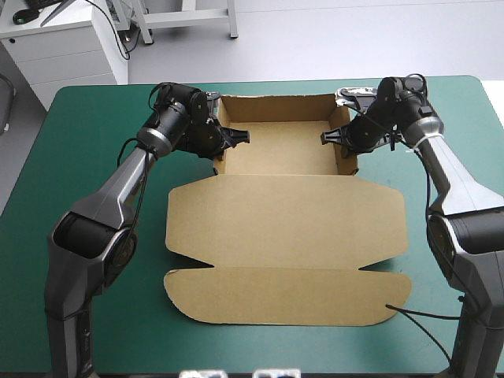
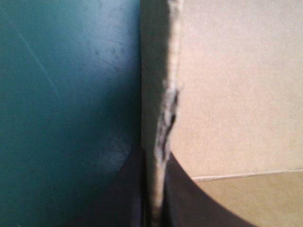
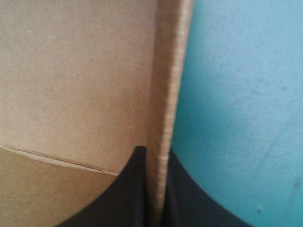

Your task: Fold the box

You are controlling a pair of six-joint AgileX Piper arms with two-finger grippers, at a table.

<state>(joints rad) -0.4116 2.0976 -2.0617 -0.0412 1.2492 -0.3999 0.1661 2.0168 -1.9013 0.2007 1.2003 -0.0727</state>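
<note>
Box (image 1: 276, 150) walls are what both grippers hold. The left gripper (image 1: 231, 138) is all but closed. Its black fingers pinch the left side wall (image 2: 160, 94) edge-on, one finger inside the tray and one outside, over the teal-green cover (image 1: 87, 157). The right gripper (image 1: 334, 138) mirrors it, clamped the same way on the right side wall (image 3: 165, 85).

Gripping each wall from above probably holds it upright and pressed down, so the doubled board does not spring open. The frayed edge just ahead of the left fingers suggests a fold seated there, though I cannot tell whether it has locked.

Between the two grippers lies the tray floor, and beyond them stands the back wall (image 1: 276, 105). On the robot's side of both grippers the lid (image 1: 287, 216) lies flat on the cover, with its front flap (image 1: 287, 298) spread out as well. The tray sits on the far half of the table, roughly centred between the arms.
</note>
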